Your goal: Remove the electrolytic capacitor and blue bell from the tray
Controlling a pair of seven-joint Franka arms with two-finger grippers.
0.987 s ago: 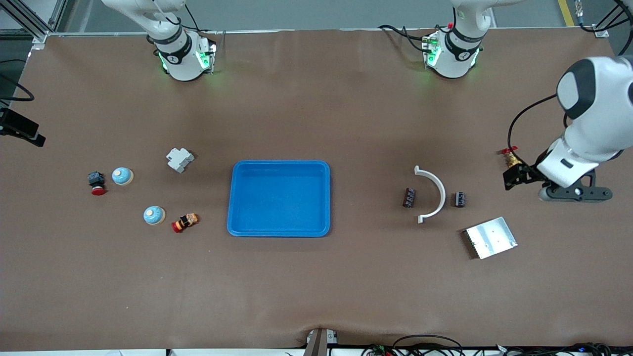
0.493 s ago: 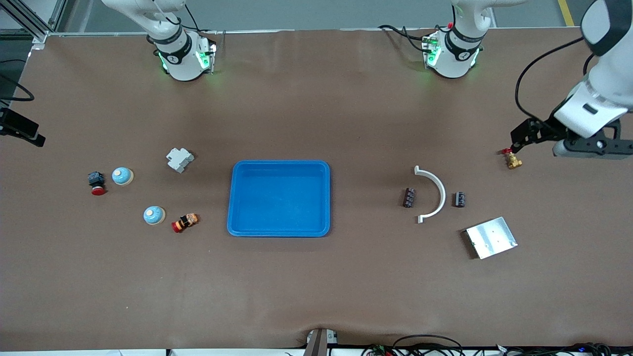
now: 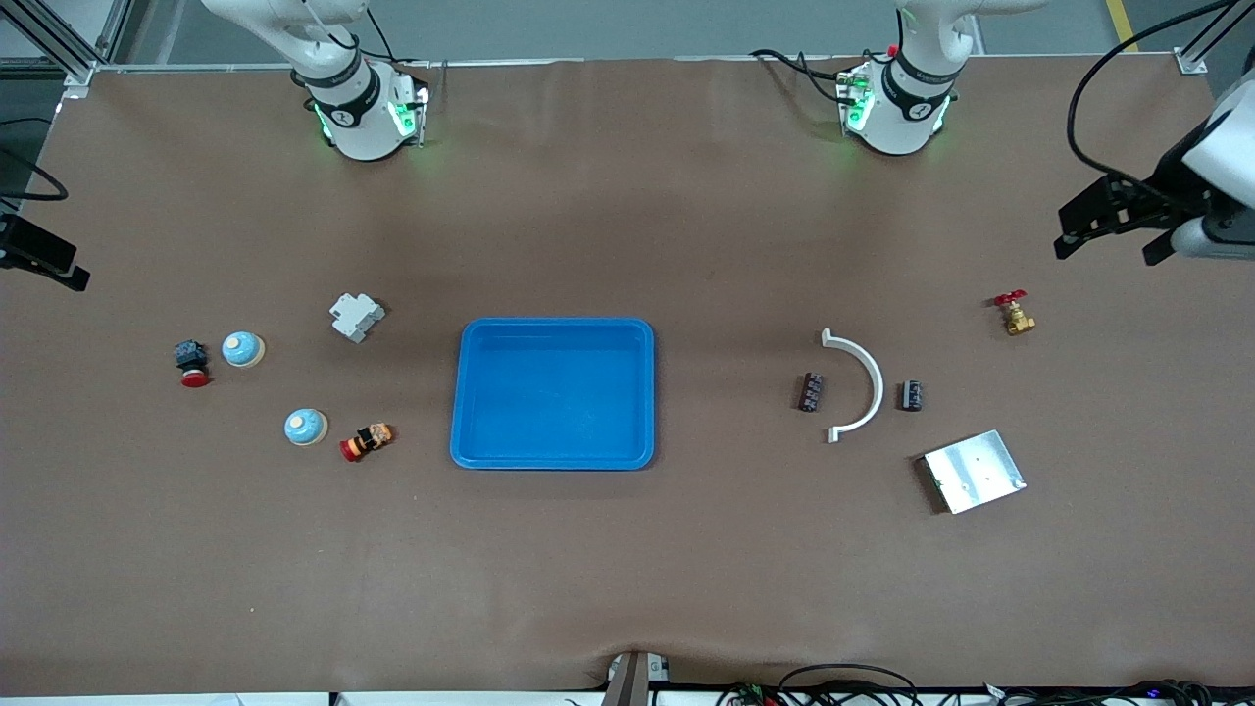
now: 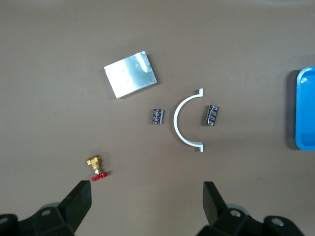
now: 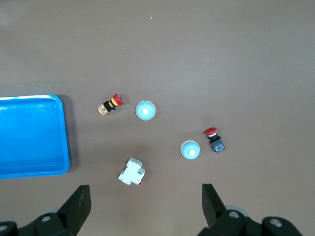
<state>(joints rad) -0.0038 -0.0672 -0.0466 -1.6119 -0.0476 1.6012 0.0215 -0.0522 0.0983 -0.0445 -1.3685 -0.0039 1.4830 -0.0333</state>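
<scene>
Two dark capacitors (image 3: 810,391) (image 3: 913,395) lie on either side of a white curved bracket (image 3: 861,384); the left wrist view shows them too (image 4: 212,115) (image 4: 157,117). Two pale blue bells (image 3: 242,349) (image 3: 306,427) sit toward the right arm's end, also in the right wrist view (image 5: 190,150) (image 5: 145,110). An empty blue tray (image 3: 554,392) lies mid-table. My left gripper (image 4: 146,194) hangs open and empty, high over the left arm's end of the table (image 3: 1211,240). My right gripper (image 5: 145,196) is open and empty, high above the bells, its fingers at the left edge of the front view.
A brass valve with a red handle (image 3: 1015,316) and a metal plate (image 3: 974,471) lie near the capacitors. By the bells are a white breaker (image 3: 356,316), a red push button (image 3: 191,363) and a red-and-yellow button (image 3: 366,440).
The left arm has swung up and away from over the brass valve toward the table's edge at its own end. Nothing on the table has moved.
</scene>
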